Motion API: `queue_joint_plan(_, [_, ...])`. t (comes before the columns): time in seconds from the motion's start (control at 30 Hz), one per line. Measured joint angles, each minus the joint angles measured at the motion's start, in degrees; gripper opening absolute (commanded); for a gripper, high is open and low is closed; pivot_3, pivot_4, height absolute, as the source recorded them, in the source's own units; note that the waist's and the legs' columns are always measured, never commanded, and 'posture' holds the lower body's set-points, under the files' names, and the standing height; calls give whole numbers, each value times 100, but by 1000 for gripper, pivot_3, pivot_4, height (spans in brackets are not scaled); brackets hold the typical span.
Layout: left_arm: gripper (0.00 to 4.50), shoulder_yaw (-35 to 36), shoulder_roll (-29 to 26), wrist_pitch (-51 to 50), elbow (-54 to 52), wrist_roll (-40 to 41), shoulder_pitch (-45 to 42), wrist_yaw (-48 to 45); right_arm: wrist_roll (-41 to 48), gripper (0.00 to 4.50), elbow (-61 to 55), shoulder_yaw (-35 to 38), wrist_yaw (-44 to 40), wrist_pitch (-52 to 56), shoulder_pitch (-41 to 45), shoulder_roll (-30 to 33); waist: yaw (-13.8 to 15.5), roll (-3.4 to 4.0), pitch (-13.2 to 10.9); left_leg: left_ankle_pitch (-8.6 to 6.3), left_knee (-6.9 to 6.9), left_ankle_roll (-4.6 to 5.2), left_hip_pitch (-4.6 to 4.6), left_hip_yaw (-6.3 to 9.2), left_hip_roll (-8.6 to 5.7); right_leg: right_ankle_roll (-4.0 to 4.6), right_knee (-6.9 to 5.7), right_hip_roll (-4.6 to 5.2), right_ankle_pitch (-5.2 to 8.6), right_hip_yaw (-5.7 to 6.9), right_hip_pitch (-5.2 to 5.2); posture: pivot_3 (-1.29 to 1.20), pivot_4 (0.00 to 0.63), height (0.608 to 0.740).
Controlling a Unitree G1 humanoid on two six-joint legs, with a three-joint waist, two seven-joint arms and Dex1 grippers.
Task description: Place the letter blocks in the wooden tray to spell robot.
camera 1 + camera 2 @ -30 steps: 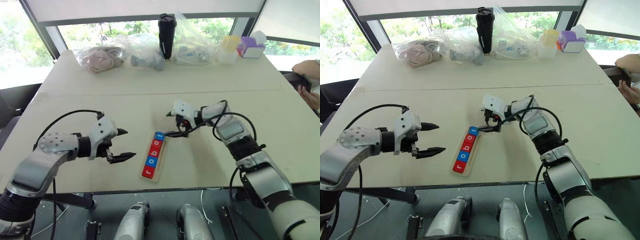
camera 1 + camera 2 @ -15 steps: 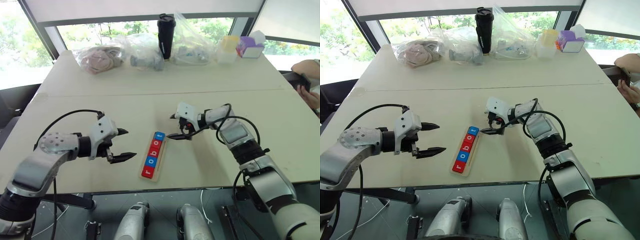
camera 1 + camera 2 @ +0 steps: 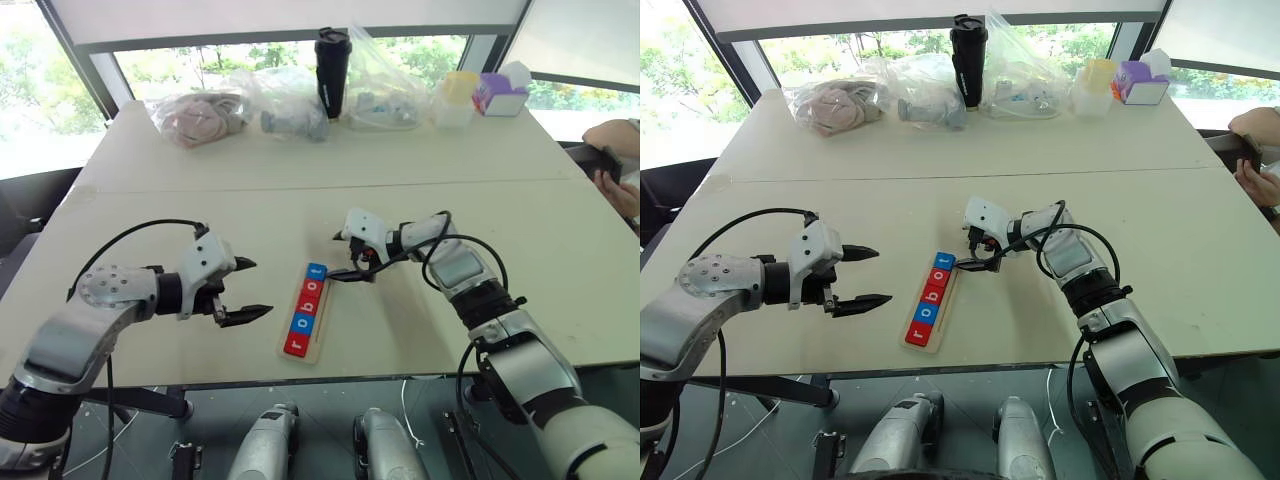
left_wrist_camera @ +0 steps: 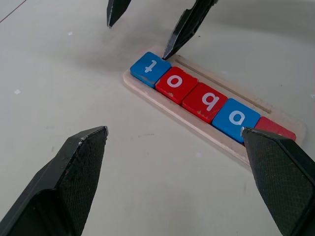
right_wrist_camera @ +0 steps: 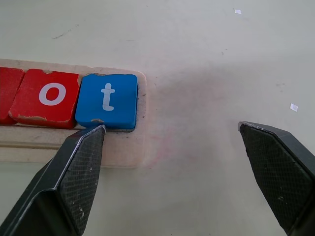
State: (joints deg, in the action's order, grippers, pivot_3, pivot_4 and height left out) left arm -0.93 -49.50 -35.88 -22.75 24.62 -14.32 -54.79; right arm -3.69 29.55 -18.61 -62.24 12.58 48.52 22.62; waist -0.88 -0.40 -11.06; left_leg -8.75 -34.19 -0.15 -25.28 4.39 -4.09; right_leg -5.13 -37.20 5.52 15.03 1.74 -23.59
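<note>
Five letter blocks [image 3: 306,304] are sitting in a row in the wooden tray [image 3: 318,335], near the front edge of the table [image 3: 150,210]. From the near end they are reading r, o, b, o, t. The blue t tile [image 5: 107,100] is at the far end and is looking slightly askew against the rim.

I am holding the left gripper [image 3: 243,291] off to the left of the tray, fingers spread wide and carrying nothing; it is not shifting between frames.

Just past the tray's far end, the right gripper [image 3: 344,255] is hovering with jaws spread, empty. Compared with half a second ago it is sitting closer to the tray, and one black fingertip [image 5: 93,135] is now right at the edge of the t tile. I cannot tell whether it is actually touching.

I am reading this as the word complete, with the right arm returning only to nudge the last tile square. Risk: a push could be tipping the t out.

Farther back, plastic bags [image 3: 290,100], a black tumbler [image 3: 332,70] and small boxes [image 3: 500,93] are lining the window side.
</note>
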Motion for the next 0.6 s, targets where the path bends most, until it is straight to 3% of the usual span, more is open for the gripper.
queue_joint_plan(0.13, [4500,68,4,-199,-16,234,7,-16,-23,4468,-229,18,3,68,-18,258,15,0,0,0,-1,0,-1,0,-1,0,1,1,0,0,-1,0,150,740])
queue_joint_plan(0.27, [4500,390,1,-333,-131,451,131,13,156,4468,-1286,377,17,588,-199,652,14,0,0,-1,2,0,-2,1,0,0,0,4,0,-4,-2,0,150,740])
queue_joint_plan(0.6, [4500,1206,-122,-428,-261,820,1189,17,1391,4468,-5077,1570,253,3351,-2395,1679,33,0,0,-9,4,-11,-6,4,1,25,6,30,15,-6,-4,0,150,740])
